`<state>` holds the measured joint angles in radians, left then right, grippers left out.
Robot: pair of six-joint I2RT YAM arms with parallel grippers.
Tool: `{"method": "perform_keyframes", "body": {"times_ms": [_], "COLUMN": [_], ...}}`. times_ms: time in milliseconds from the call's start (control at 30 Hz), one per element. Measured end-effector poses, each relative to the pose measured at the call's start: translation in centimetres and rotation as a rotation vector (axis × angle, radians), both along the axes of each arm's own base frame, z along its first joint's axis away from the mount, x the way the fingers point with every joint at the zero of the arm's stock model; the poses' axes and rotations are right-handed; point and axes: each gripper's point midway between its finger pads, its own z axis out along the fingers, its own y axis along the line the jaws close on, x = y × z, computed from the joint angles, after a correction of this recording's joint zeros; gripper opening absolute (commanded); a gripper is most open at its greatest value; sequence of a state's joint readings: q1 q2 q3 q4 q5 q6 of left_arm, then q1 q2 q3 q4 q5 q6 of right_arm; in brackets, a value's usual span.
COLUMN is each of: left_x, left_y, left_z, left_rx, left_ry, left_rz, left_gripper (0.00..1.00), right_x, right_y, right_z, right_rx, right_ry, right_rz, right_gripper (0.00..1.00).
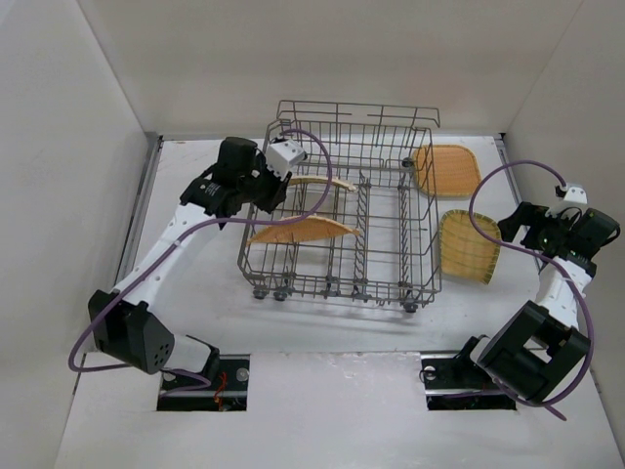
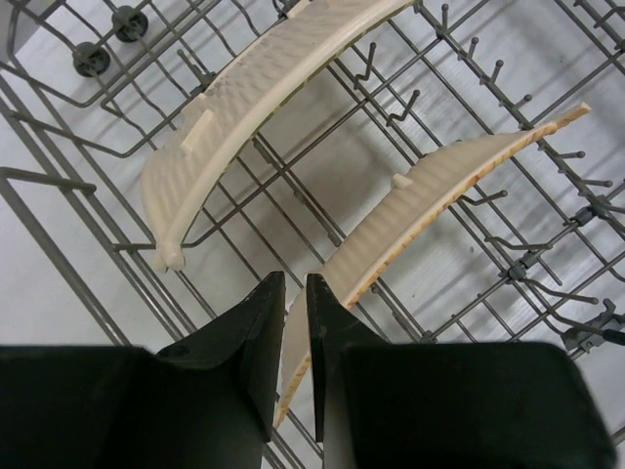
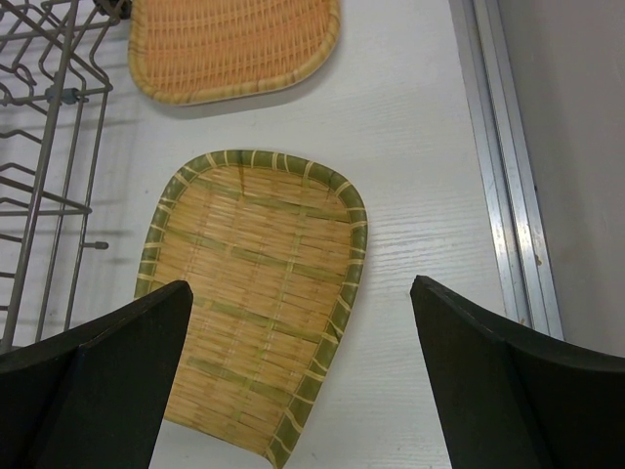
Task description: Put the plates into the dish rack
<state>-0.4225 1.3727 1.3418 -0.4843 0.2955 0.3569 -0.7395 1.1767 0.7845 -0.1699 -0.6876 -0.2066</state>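
Note:
The grey wire dish rack [image 1: 417, 227] stands mid-table. Two yellow-orange plates stand edge-on in its left half: a front one [image 1: 305, 232] and a rear one [image 1: 320, 182]. In the left wrist view they are pale ribbed slivers [image 2: 244, 107] [image 2: 439, 200]. My left gripper [image 1: 276, 191] [image 2: 295, 285] reaches into the rack's left side, nearly shut above the near end of the rear sliver. A square plate [image 1: 447, 169] [image 3: 234, 44] and a green-rimmed leaf-shaped plate [image 1: 469, 246] [image 3: 254, 293] lie flat right of the rack. My right gripper [image 1: 518, 227] [image 3: 298, 288] hangs open over the leaf plate's right edge.
White walls close in the table on the left, back and right. A metal rail [image 3: 508, 176] runs along the table's right edge. The rack's tines [image 2: 469, 59] and its right wall [image 3: 39, 147] stand close to the grippers.

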Motion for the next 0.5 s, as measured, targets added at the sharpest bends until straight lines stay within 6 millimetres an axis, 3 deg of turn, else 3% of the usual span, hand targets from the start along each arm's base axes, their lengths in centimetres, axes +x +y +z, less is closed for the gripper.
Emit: {"method": "perform_keyframes", "body": {"times_ms": [300, 500], "left_x": [0.7, 0.0], "left_y": [-0.9, -1.9], "left_z": [-1.5, -2.6], "left_rx": [0.006, 0.024], "left_ry": [0.064, 0.095], "left_rz": [-0.031, -0.061], "left_gripper": [0.11, 0.11], "right_x": [0.0, 0.0], "right_y": [0.0, 0.0], "right_z": [0.0, 0.0], "right_rx": [0.0, 0.0], "right_ry": [0.0, 0.0], "right_rz": [0.001, 0.001], "right_gripper": [1.0, 1.0]}}
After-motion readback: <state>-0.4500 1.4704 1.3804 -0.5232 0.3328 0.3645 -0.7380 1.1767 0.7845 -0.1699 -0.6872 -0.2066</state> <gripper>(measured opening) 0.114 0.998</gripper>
